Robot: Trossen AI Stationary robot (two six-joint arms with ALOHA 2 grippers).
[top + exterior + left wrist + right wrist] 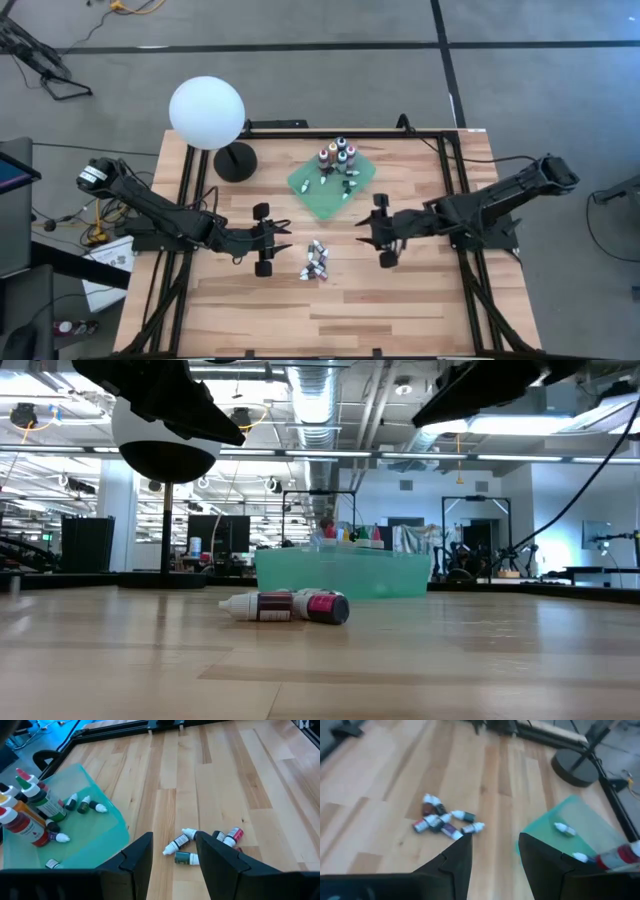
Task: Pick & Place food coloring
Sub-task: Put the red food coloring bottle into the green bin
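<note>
Both empty tools [266, 239] [379, 230] agape over small plastic bottles [316, 261] on plank table [400, 300].

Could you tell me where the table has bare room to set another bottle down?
Bare wood lies along the near edge, below the loose bottles, and between the green tray and the right gripper. It is crowded on the tray and between the left gripper and right gripper.

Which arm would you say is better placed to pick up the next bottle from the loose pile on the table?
Probably left: the left gripper hangs open closer to the loose bottles than the right gripper.
</note>
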